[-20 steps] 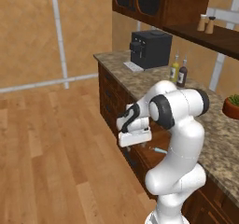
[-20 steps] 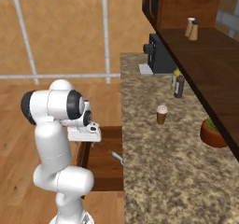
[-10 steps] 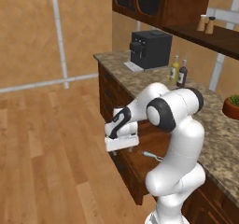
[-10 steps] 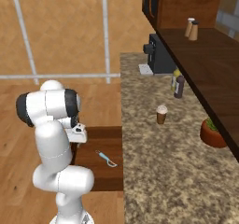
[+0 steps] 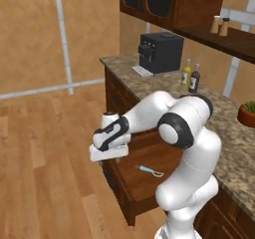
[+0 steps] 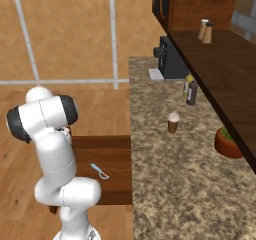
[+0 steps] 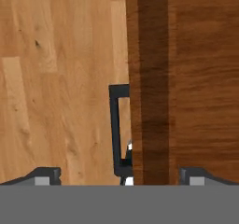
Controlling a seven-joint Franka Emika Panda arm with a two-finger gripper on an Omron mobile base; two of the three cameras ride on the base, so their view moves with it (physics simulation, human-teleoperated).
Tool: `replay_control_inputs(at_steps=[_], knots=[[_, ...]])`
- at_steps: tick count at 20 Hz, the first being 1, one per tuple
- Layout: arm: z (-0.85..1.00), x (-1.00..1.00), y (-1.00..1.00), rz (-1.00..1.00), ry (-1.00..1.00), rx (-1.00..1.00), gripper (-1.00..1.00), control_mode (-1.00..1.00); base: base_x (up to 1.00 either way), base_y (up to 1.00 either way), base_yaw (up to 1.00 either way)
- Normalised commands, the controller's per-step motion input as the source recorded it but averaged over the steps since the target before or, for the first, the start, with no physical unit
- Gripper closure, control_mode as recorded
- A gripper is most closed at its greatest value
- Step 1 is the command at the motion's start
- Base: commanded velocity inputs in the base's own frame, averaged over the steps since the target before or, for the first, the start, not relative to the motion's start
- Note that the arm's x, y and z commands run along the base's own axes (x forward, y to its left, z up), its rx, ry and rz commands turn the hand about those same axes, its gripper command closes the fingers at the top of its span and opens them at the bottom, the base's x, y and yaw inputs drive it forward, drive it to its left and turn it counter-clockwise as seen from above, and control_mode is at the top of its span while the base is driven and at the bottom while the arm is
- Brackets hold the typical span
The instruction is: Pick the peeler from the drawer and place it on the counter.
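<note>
The drawer (image 5: 133,192) of dark reddish-brown wood stands pulled far out from under the granite counter (image 5: 234,148). The peeler (image 5: 149,171), with its light blue handle and silver head, lies alone on the drawer floor (image 6: 114,154); it appears again as the peeler (image 6: 98,170), close to the counter (image 6: 170,184). My gripper (image 5: 106,156) hangs over the drawer's front edge, well left of the peeler. In the hand view the gripper (image 7: 120,176) is open, its fingertips (image 7: 44,174) spread wide to either side of the drawer's dark handle (image 7: 119,129), with nothing held.
A black coffee machine (image 5: 160,51), two bottles (image 5: 190,76) and a potted plant (image 5: 246,114) stand on the counter, and a cup (image 6: 173,122) sits mid-counter. A dark shelf (image 6: 220,74) with two shakers (image 6: 205,30) overhangs it. Wooden floor (image 5: 45,173) spreads out left of the drawer.
The drawer has slid further out of the cabinet, and my gripper has travelled outward with its front. More of the drawer floor and the peeler are now exposed.
</note>
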Motion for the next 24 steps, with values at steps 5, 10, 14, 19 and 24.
replay_control_inputs(at_steps=[5, 10, 14, 19, 24], knots=[[1.00, 0.00, -0.37, 0.05, -0.18, 0.00, -1.00, -1.00, 0.00, 0.00, 0.00], [0.44, -0.02, -1.00, 0.14, -0.14, 0.00, -1.00, -1.00, 0.00, 0.00, 0.00], [-0.95, 0.00, -0.91, 0.05, -0.01, 0.02, -1.00, -1.00, 0.00, 0.00, 0.00], [-0.46, 0.08, -0.82, 0.08, 0.08, 0.00, -1.00, -1.00, 0.00, 0.00, 0.00], [0.00, 0.27, -0.21, 0.04, 0.36, -0.06, -1.00, -1.00, 0.00, 0.00, 0.00]])
